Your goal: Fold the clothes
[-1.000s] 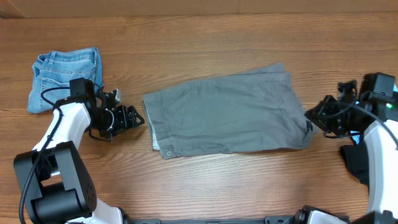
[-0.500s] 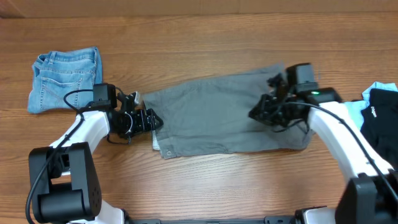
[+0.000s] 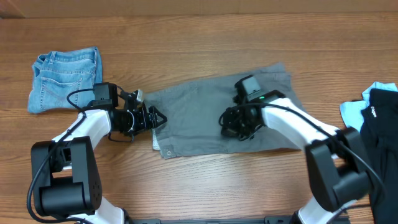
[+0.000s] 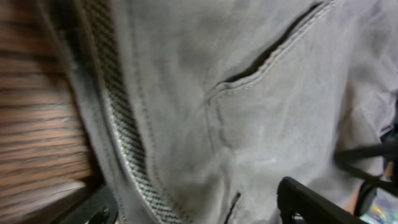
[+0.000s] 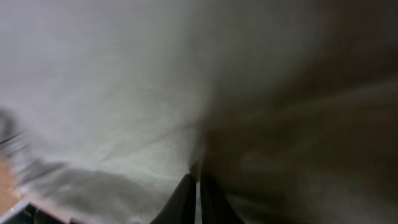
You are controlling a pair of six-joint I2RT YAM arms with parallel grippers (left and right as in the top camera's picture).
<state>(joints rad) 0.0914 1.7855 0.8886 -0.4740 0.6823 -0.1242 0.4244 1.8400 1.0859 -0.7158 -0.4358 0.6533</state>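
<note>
The grey shorts (image 3: 193,109) lie folded flat in the middle of the table, waistband to the left. My left gripper (image 3: 157,117) is at the waistband edge. In the left wrist view its fingers (image 4: 193,202) are spread wide, open, with the waistband and a pocket of the shorts (image 4: 249,112) between them. My right gripper (image 3: 231,127) is low over the middle of the shorts. In the right wrist view its fingers (image 5: 199,186) are shut together, tips against the grey fabric (image 5: 124,93). I cannot see any fabric pinched between them.
Folded blue denim shorts (image 3: 65,78) lie at the far left. A black garment (image 3: 380,124) on a light-blue one (image 3: 351,112) lies at the right edge. Bare wood table (image 3: 199,37) surrounds the shorts.
My right arm has swept left from the table's right edge to the middle of the shorts. My left gripper has moved right onto the waistband edge.
</note>
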